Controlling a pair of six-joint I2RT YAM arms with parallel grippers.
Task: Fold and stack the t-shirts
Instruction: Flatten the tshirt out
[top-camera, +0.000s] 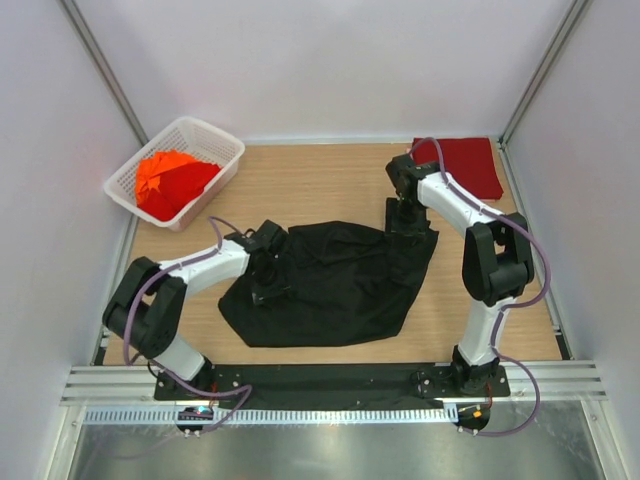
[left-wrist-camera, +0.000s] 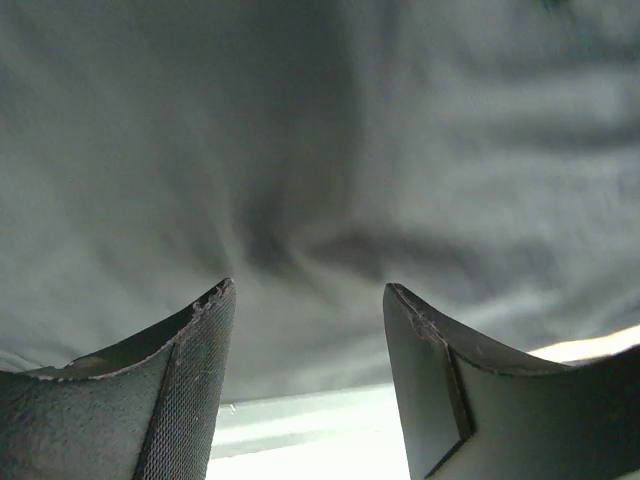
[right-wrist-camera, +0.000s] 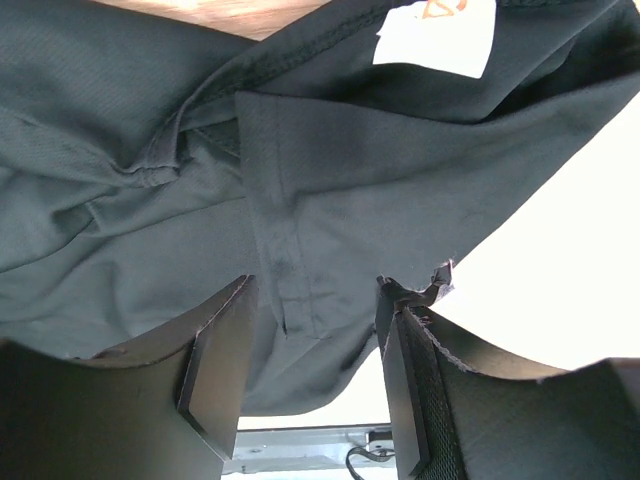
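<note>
Black t-shirt (top-camera: 335, 285) lies diagonally, collar end pointing far right.

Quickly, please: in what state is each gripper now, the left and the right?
Left gripper: open, at the black shirt, gripping nothing.
Right gripper: open, with a hem of the shirt between its fingers, not pinched.

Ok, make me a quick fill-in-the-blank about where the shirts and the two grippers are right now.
1. The orange-red shirts lie inside the white ___ at the far left.
2. The left gripper and the right gripper are both at the ___ t-shirt spread out in the middle.
3. The dark red shirt lies at the far ___ corner of the table.
Missing words: basket, black, right.
</note>
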